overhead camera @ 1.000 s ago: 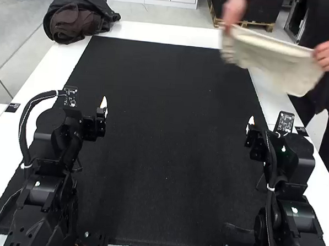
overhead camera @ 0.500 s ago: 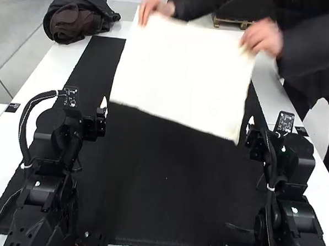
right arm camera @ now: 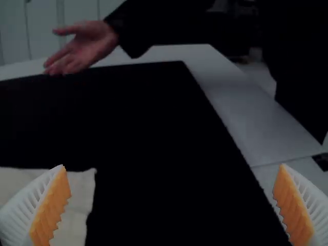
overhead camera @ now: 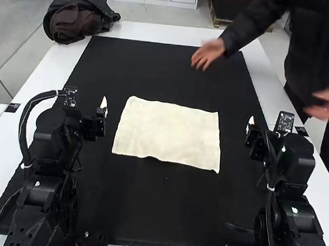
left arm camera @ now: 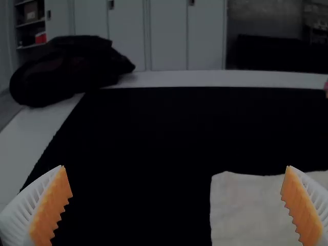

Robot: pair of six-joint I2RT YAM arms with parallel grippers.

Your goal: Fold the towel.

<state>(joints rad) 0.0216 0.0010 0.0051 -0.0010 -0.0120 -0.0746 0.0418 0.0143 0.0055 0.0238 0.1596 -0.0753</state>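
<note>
Towel lies spread out on our mat, and we've got left gripper and right gripper jaws wide apart.

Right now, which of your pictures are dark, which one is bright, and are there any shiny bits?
High view: bright, with a pale towel and little shiny spots on both black arms; left wrist view: dim, the bundle mostly a dark shape; right wrist view: dim too, the towel greyer and the mat nearly black.

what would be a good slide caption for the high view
Cream towel spread out on a black mat between left arm and right arm, ready to be folded.
</note>
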